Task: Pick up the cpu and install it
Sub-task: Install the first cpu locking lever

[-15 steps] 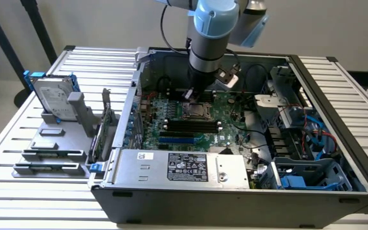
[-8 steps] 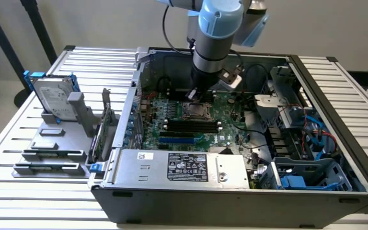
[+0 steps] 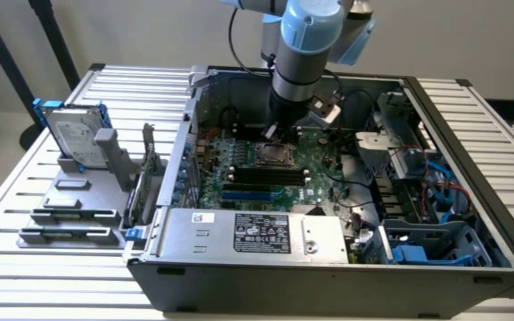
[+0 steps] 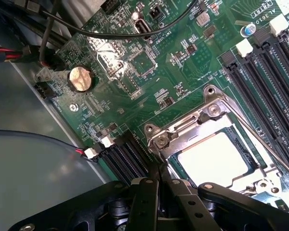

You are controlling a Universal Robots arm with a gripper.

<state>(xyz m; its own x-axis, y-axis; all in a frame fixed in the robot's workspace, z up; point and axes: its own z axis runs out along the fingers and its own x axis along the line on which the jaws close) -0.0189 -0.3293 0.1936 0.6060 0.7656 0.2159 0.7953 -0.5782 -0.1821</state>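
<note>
The gripper [image 4: 160, 185] is hanging just over the socket [image 4: 216, 144] edge with its jaws nearly together. The cpu [image 4: 213, 159] is lying flat in the socket on the motherboard [image 3: 266, 167], inside the open case [image 3: 328, 281]. A hard drive [image 3: 74, 137] is standing on the counter [image 3: 7, 200] at the exterior view's left.

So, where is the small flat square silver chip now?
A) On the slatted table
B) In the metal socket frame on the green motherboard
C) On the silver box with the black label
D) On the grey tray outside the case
B: the wrist view shows the small flat square silver chip lying inside the metal socket frame on the green motherboard.
</note>
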